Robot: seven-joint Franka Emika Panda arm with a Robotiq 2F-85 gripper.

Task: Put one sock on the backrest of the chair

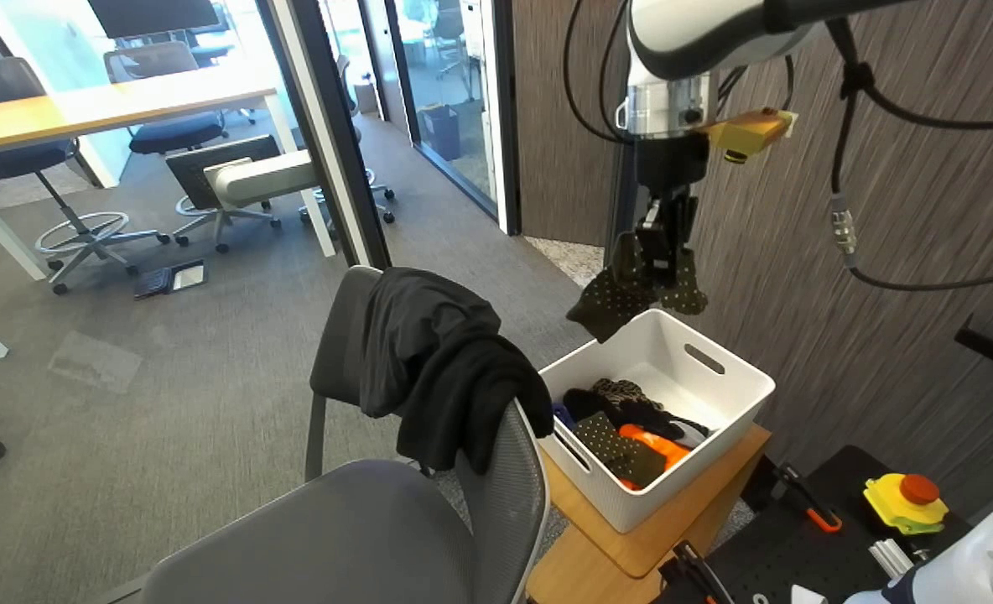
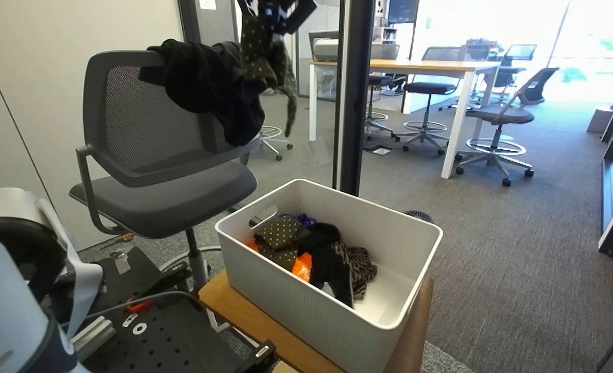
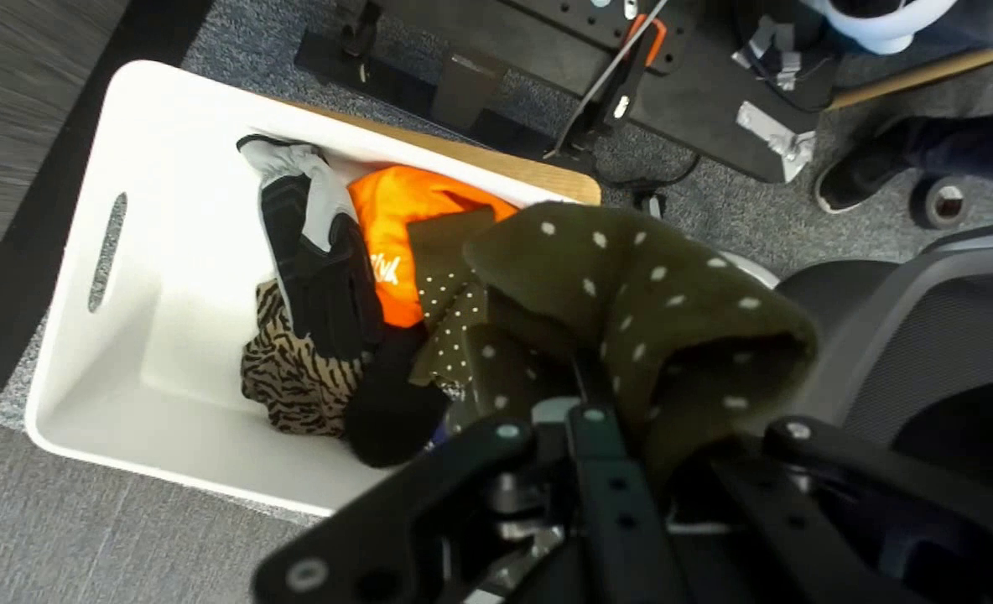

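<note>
A limp dark olive sock with pale dots (image 1: 610, 304) hangs from my gripper (image 1: 664, 267) in the air above the white bin. The sock also shows in an exterior view (image 2: 259, 54), where it overlaps the black garment in the picture, and in the wrist view (image 3: 698, 260). My gripper (image 3: 664, 432) is closed on its bunched middle; the cloth hides part of the fingertips. Two loose ends hang down. The backrest of the grey chair (image 1: 509, 495) is beside the bin, apart from the sock; its mesh back shows in an exterior view (image 2: 151, 119).
A large black garment (image 1: 438, 344) is draped over the backrest. The white bin (image 2: 306, 321) stands on a wooden stool (image 2: 244, 305). It holds another dotted olive piece (image 2: 280, 233), an orange item (image 3: 404, 218), a glove (image 3: 312, 252) and a tiger-striped piece (image 3: 295, 369). A dark post (image 2: 350, 103) stands behind.
</note>
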